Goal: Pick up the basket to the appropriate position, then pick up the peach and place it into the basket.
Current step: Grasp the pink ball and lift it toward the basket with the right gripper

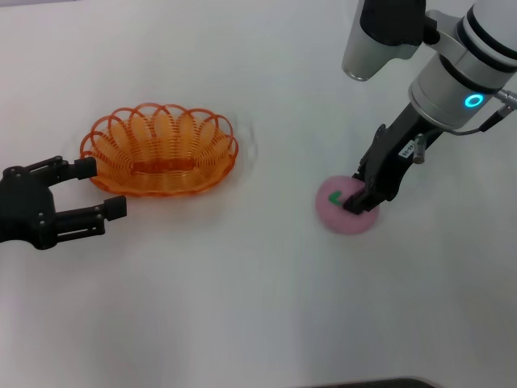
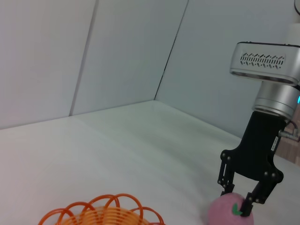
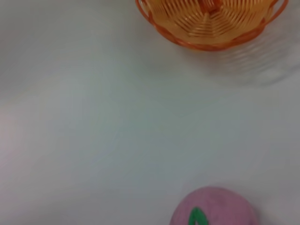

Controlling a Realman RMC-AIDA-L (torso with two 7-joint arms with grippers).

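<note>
Right claw (image 1: 361, 196) is closing on peach; left claw (image 1: 103, 187) gapes beside basket (image 1: 159, 149).

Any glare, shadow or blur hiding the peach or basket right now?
Head view: even light, faint shadow beside the basket, right gripper covers part of the peach. Right wrist view: soft throughout, peach cropped. Left wrist view: sharp, basket rim and peach in view.
</note>
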